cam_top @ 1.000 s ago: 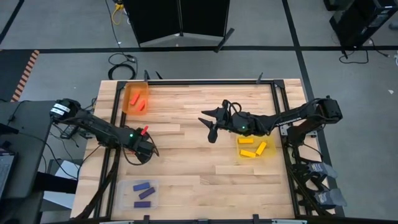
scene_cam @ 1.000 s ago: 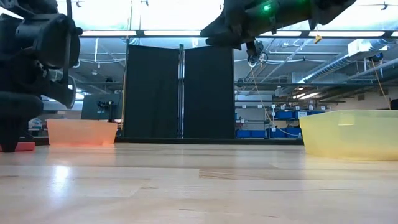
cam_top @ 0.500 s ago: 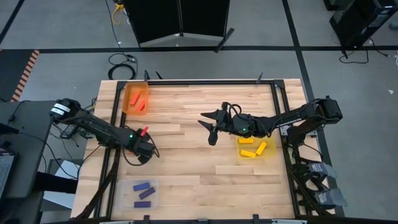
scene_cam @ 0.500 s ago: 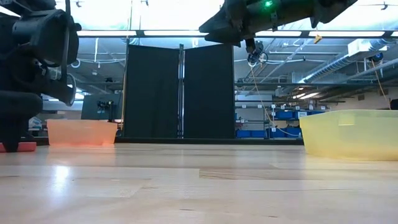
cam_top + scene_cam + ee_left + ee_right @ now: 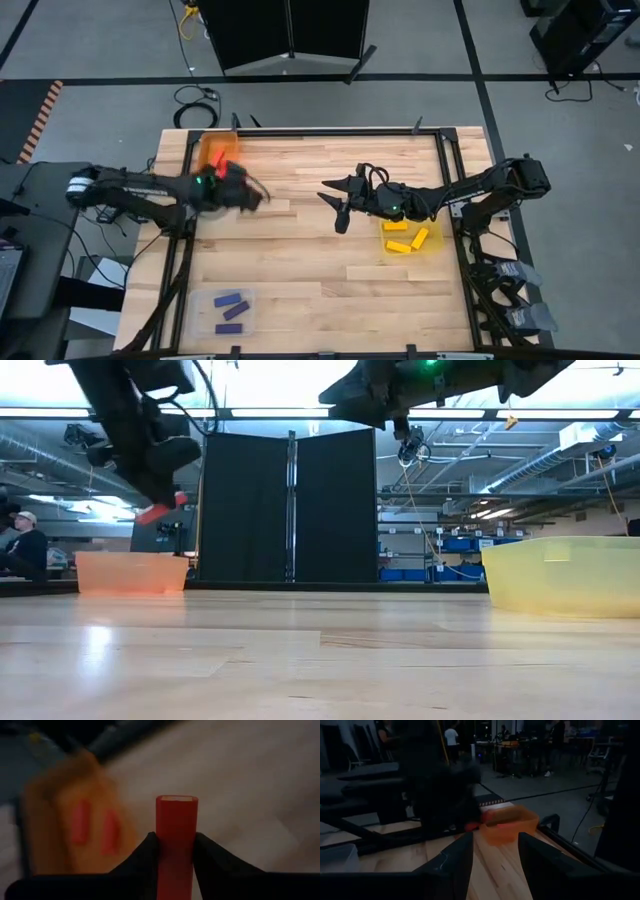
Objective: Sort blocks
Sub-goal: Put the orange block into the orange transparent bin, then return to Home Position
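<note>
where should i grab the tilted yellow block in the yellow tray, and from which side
Pinch the tilted yellow block across its long sides at mid-length, coming straight down: it lies flat in the yellow tray, whose walls likely block a sideways approach.

One camera hangs overhead, looking straight down on the whole bench [image 5: 320,260]. Another sits at bench level, facing twelve o'clock. Both wrist cameras share the orange tray [image 5: 218,155], the left from close.
</note>
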`<state>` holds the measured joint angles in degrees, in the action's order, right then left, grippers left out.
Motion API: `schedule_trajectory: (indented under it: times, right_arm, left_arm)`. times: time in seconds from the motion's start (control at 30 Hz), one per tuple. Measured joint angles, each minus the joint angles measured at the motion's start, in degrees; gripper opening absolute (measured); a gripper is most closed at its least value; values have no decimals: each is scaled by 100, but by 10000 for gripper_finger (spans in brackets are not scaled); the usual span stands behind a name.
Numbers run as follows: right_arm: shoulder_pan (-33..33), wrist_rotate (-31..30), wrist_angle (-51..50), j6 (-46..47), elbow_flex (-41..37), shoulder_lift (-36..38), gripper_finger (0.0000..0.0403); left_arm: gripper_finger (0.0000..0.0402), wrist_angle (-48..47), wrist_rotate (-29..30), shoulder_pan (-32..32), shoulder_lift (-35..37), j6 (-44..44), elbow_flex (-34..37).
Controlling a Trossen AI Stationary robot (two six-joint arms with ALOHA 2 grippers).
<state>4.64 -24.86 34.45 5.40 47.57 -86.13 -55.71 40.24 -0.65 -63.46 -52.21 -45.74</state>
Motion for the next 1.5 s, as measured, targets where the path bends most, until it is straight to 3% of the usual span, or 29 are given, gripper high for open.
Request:
schedule_trajectory:
  times: [0.1, 0.23, 0.5, 0.6, 0.8, 0.97, 1.27, 1.4, 1.5]
  right_arm:
    - [62, -2, 32, -50, 0, 2, 168]
    - [168, 0, 50, -146, 0, 14, 167]
    - [423, 0, 43, -308, 0, 96, 167]
    - [539, -21, -4, -395, 0, 163, 167]
    - [800, -617, -18, -628, -360, 528, 167]
    - [1029, -1131, 151, -526, -1203, 1284, 167]
    - [1707, -1303, 399, -351, -3081, 3130, 154]
    - [1834, -1268, 412, -453, -3648, 3690, 104]
    - [1828, -965, 408, -639, -3995, 3997, 38]
  left_arm:
    - [96, 19, 210, -888, 157, 447, -65]
    - [96, 422, 15, -2054, 211, 1204, -65]
    - [96, 1502, -1400, -3890, 159, 2445, 274]
    - [150, 1720, -1901, -4196, 159, 2678, 419]
    - [286, 2129, -1916, -4273, 429, 2963, 619]
    - [314, 2392, -2035, -4193, 1434, 3093, 950]
    - [261, 3018, -3296, -3377, 4248, 3114, 2053]
    - [207, 3808, -3737, -2932, 5062, 3115, 2696]
    - [153, 4254, -3909, -2599, 5303, 3258, 3107]
